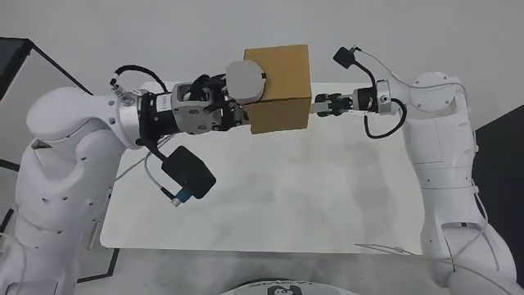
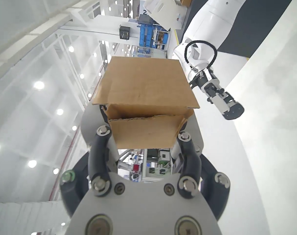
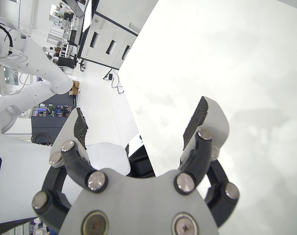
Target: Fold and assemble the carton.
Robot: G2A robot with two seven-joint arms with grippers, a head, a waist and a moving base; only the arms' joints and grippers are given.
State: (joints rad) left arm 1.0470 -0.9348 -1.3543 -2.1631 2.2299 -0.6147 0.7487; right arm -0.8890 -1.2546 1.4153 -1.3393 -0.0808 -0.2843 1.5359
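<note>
table (image 1: 286, 205): white, flat, with rounded corners; both arms reach over its far half, one from each side

carton (image 1: 278, 88): plain brown cardboard, opened out into a box shape; held up in the air above the far edge of the table, not resting on it; in the left wrist view one broad panel faces the camera, with a shorter flap with a ragged edge folded below it, and the end nearest the camera is open

left gripper (image 2: 143, 125): comes in from the left side of the table; jaws clamped on the carton at its near end, the short flap lying between the two fingers; in the top view one white finger pad (image 1: 244, 80) lies flat against the carton's left side

right gripper (image 3: 142, 113): comes in level from the right side, its tip well below the carton, only looking beside it in the top view; it does not touch the cardboard; jaws spread wide apart with nothing between them; the ribbed black pads (image 3: 194, 121) face each other across bare table
</note>
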